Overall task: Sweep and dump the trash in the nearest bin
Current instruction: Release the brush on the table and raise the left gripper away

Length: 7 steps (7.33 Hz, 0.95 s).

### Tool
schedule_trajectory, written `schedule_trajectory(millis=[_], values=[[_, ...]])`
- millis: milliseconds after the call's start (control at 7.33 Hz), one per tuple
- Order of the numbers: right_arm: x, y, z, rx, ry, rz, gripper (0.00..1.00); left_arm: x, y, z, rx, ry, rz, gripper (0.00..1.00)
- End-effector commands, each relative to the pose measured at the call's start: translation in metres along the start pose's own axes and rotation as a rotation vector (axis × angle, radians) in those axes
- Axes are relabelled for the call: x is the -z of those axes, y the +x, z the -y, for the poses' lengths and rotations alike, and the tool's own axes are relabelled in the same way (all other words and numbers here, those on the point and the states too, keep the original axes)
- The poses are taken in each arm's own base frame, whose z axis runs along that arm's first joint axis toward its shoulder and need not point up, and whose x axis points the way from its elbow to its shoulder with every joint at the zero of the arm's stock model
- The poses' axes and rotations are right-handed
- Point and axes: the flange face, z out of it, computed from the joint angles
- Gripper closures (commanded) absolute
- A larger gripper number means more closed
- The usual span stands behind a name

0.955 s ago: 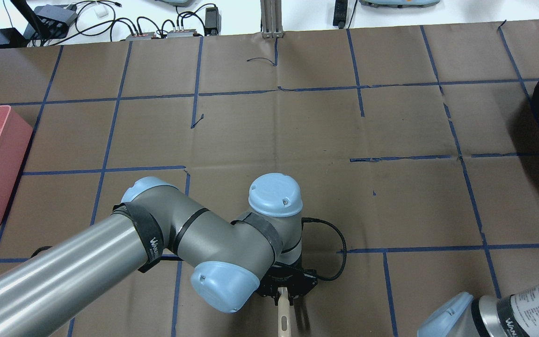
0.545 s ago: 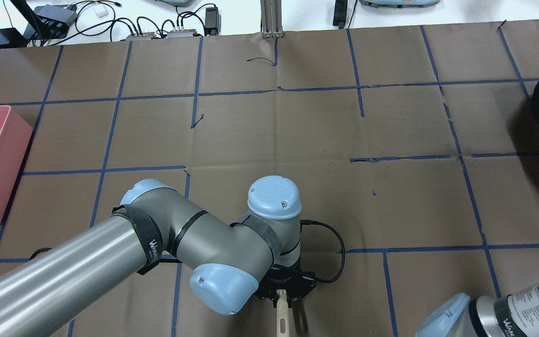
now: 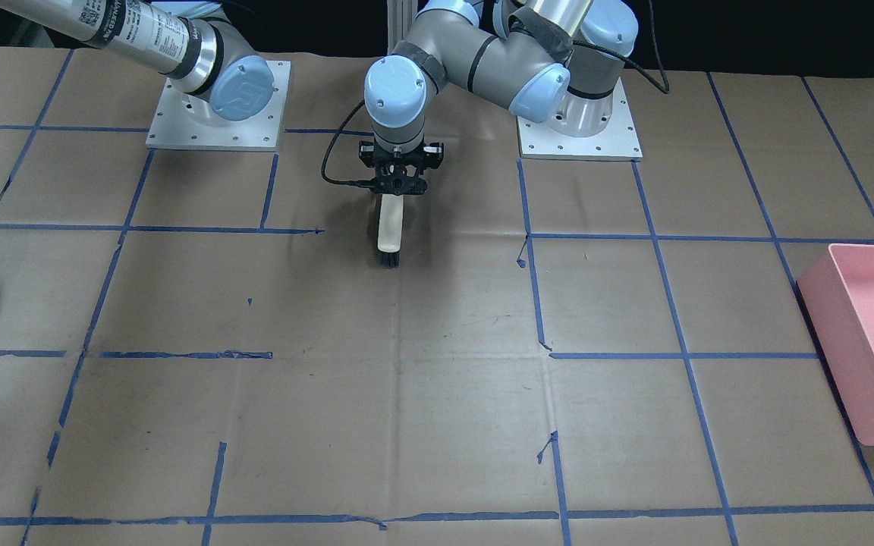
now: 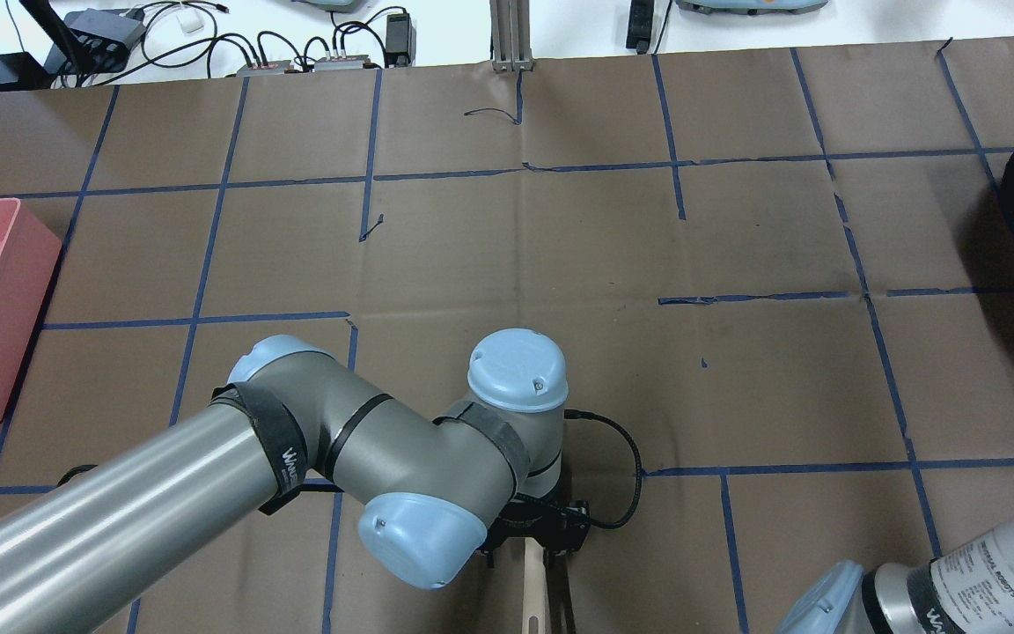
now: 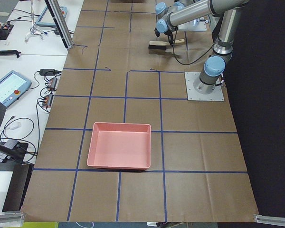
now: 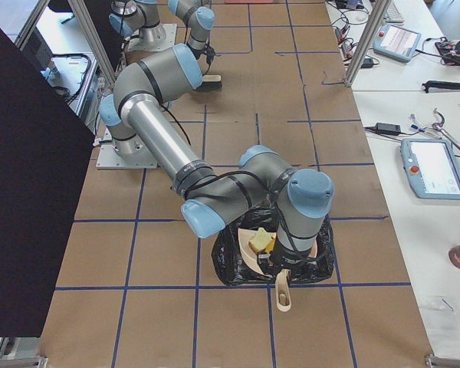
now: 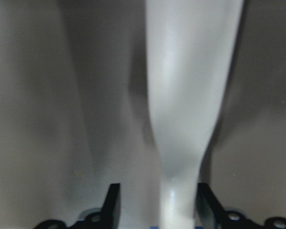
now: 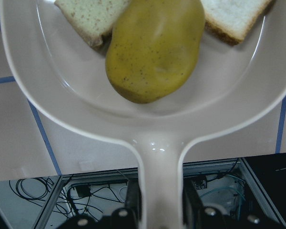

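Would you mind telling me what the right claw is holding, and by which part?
The right claw grips the white dustpan by its handle, just behind the bowl.

Brush (image 3: 388, 231): lay on the table (image 3: 437, 341), just before the gap between the right arm's base plate (image 3: 171, 121) and the left arm's base plate (image 3: 611, 140), handle toward the robot, bristles toward the table's middle.
Left gripper (image 3: 399, 178): at the handle's neck, next to the brush head, 1 finger on either side.
Tray (image 5: 118, 145): at the table's left end, well apart from the brush.
Bin (image 6: 230, 264): at the table's right end.
Dustpan (image 8: 62, 119): above the bin, handle gripped by the right gripper (image 8: 159, 200).
Trash: 3 pieces in the dustpan, the lump (image 8: 155, 47) in the middle and 2 bread pieces (image 8: 88, 16) flanking it.
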Motion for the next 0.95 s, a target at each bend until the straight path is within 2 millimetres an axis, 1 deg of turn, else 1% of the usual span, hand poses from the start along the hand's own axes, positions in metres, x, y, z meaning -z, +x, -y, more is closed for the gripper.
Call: schedule_trajectory(millis=[0,136,273,409,545,682,818], values=[[0.005,0.005,0.006,0.012,-0.05,0.036,0.97,0.042,0.004,0.005,-0.018,0.086,-0.037,0.06],[0.006,0.003,0.005,-0.01,-0.074,0.059,0.97,0.067,-0.002,0.009,-0.006,0.133,-0.061,0.03],[0.008,0.001,0.003,-0.044,-0.105,0.085,0.97,0.105,-0.018,0.022,0.033,0.194,-0.107,0.0],[0.012,0.005,0.006,-0.052,-0.129,0.08,0.97,0.14,-0.038,0.026,0.075,0.245,-0.145,0.0],[0.017,0.013,0.012,-0.044,-0.193,0.096,0.97,0.178,-0.066,0.028,0.124,0.341,-0.136,0.0],[0.025,0.02,0.025,-0.027,-0.203,0.094,0.97,0.202,-0.088,0.036,0.084,0.417,-0.054,0.0],[0.026,0.02,0.025,-0.028,-0.205,0.094,0.97,0.23,-0.1,0.044,-0.04,0.47,-0.025,0.0]])
